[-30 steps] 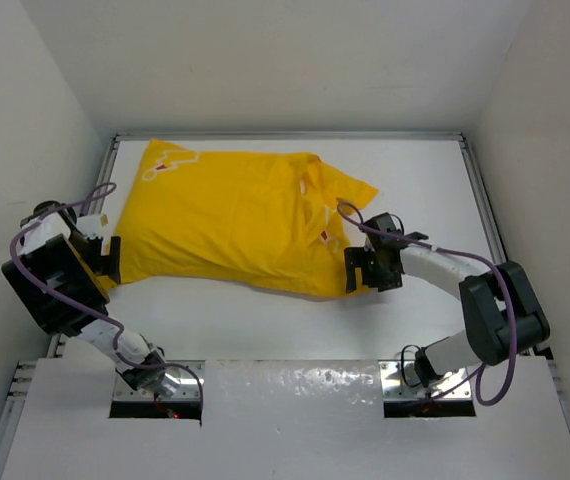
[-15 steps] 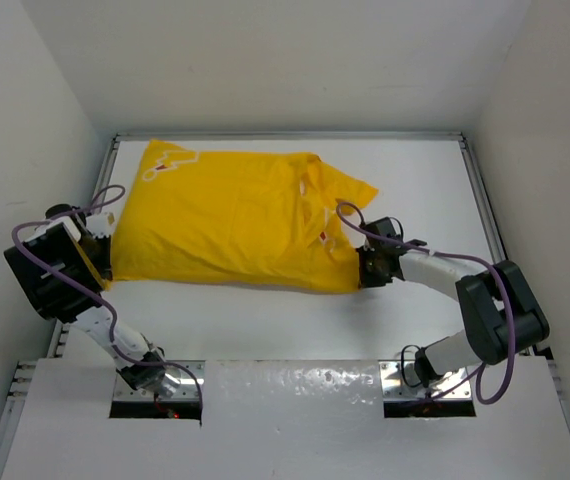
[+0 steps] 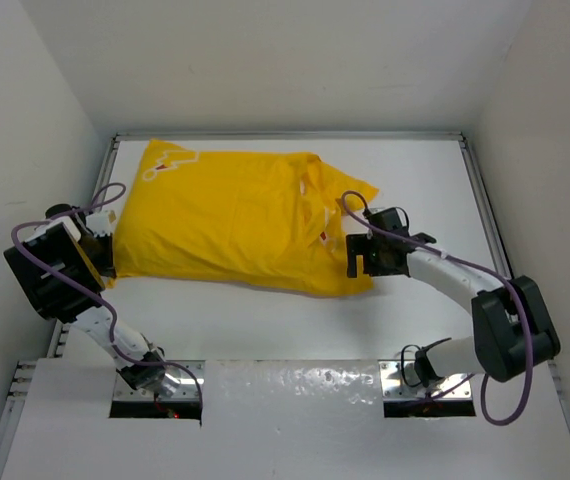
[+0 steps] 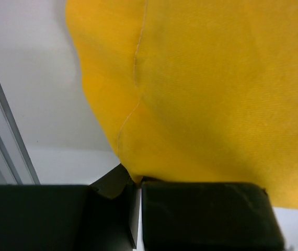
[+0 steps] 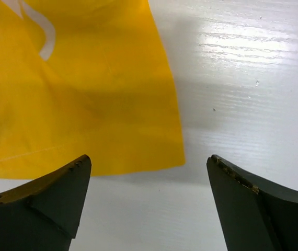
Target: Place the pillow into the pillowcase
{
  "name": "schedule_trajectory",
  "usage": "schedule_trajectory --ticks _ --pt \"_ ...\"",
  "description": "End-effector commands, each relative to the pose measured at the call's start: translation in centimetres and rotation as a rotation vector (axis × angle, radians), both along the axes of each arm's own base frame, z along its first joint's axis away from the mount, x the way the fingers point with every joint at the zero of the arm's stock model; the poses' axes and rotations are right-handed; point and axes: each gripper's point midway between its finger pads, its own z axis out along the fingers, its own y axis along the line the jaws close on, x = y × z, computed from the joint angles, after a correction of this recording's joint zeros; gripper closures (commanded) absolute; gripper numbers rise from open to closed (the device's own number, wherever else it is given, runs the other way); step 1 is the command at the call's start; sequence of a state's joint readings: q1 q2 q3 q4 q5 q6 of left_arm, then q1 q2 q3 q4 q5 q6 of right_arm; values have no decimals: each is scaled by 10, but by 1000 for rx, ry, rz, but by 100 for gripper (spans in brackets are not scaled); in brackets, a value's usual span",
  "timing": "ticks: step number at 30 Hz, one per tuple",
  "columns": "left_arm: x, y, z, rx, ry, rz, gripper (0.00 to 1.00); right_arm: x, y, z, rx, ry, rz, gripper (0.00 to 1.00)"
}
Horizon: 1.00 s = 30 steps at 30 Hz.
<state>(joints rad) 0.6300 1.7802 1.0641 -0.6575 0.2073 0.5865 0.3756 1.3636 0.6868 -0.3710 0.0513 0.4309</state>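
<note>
The bright yellow pillowcase [image 3: 225, 220] lies plump and bulging across the back of the white table. The pillow is hidden; no white cushion shows in any view. My left gripper [image 3: 105, 262] sits at the case's near-left corner. In the left wrist view the left gripper [image 4: 138, 183] is shut on a pinch of the pillowcase [image 4: 217, 94]. My right gripper [image 3: 357, 258] stands open at the case's near-right corner. In the right wrist view the right gripper [image 5: 149, 159] holds nothing, and the pillowcase [image 5: 76, 94] edge lies flat just ahead of the fingers.
The table [image 3: 265, 320] is fenced by metal rails [image 3: 480, 200] on the sides and back, with white walls close behind. A rail [image 4: 2, 130] runs just left of the left gripper. Purple cables loop off both arms.
The left gripper closed on the pillowcase's near-left corner. The right gripper shut at the near-right corner half a second ago, then opened again and drew back slightly.
</note>
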Motion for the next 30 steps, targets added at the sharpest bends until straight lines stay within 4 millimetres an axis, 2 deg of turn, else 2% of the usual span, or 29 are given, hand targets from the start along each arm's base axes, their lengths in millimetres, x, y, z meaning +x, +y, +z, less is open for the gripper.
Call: schedule_trajectory --ticks 1,2,5,7,9,10,12,14,15,16,17,18,19,21,22,23,24,26,27,28,29,30 --pt "6 -4 7 -29 -31 -6 100 4 7 -15 25 50 -21 11" --pt "6 -4 8 -25 -31 -8 100 0 9 -23 34 79 -20 13" --pt "4 -4 13 -20 -33 -15 100 -20 9 -54 32 201 -31 27" --pt "5 -7 18 -34 -42 -26 100 -34 9 -65 34 260 -26 59" --pt "8 -13 25 -61 -65 -44 100 -40 17 -64 81 282 2 94" --pt "11 -15 33 -74 -72 -50 100 -37 22 -60 108 265 12 100" --pt "21 -23 53 -123 -133 -80 100 -20 32 -35 166 175 30 100" --pt "36 -27 92 -147 -212 -118 100 12 45 8 251 51 35 100" --pt "50 -32 126 -180 -293 -148 100 30 47 42 316 -40 16 100" --pt "58 -34 147 -182 -343 -169 100 56 51 85 372 -158 15 100" --pt "68 -41 176 -208 -425 -191 100 72 46 124 429 -256 -16 100" --pt "75 -43 199 -209 -472 -198 100 83 45 151 456 -320 -17 100" --pt "87 -40 245 -180 -561 -193 100 100 45 205 490 -436 -1 100" --pt "98 -43 298 -169 -677 -202 100 112 39 267 492 -576 33 100" --pt "106 -40 349 -99 -788 -222 100 115 36 328 494 -701 62 100" --pt "108 -41 377 -90 -844 -187 100 117 29 358 465 -779 60 100" --pt "109 -41 431 1 -974 -206 100 112 22 414 433 -918 85 100" --pt "99 -45 488 63 -1109 -154 100 105 2 464 362 -1069 40 100" --pt "93 -40 528 170 -1225 -137 100 91 -9 502 325 -1192 35 100" --pt "78 -50 556 215 -1297 -137 100 86 -20 516 289 -1247 -5 100" --pt "72 -52 573 248 -1337 -139 100 79 -28 528 247 -1296 -13 100" --pt "56 -64 604 300 -1410 -162 100 73 -33 536 230 -1325 -20 100"
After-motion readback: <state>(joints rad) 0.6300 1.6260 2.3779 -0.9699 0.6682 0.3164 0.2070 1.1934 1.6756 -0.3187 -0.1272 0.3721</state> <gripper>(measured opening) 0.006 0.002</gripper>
